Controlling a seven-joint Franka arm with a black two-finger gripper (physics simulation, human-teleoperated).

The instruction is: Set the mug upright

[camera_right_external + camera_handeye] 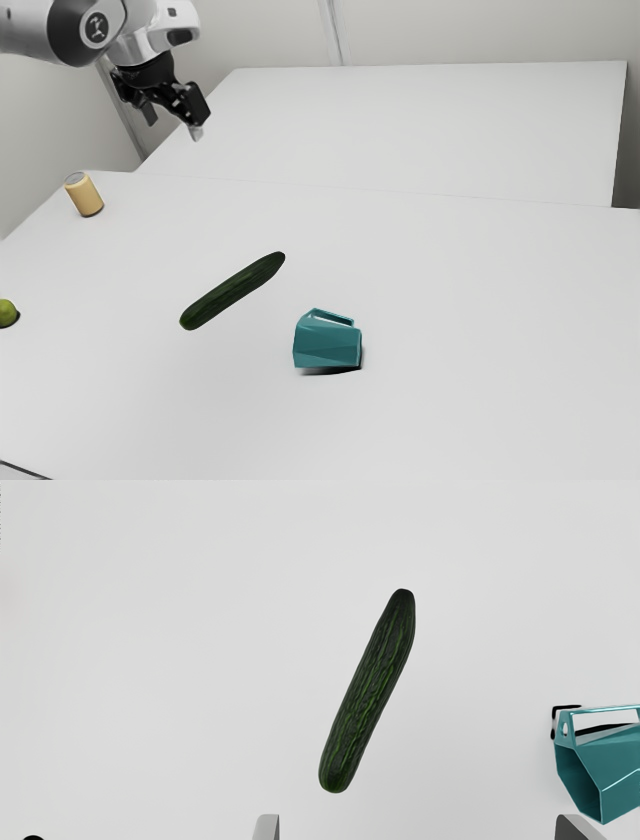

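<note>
Hovering w/ hand (418, 825) spread, pinching nothing, well above desk (450, 280). Got mug (327, 342) on its side near cucumber (367, 692), mouth (579, 775) facing that way. Prob. light, stiff, slick, poss. brittle. Best taken across faceted body, approx. mid-length, clear of handle (605, 709); could slip if pinched off-ctr.

On the table (490, 310), the cucumber (233, 290) lies between can (86, 196) and mug (327, 344).

White arm (25, 30) at the exterior view's upper left, black hand (173, 126) angled downward, fingers (265, 828) wide apart
</note>
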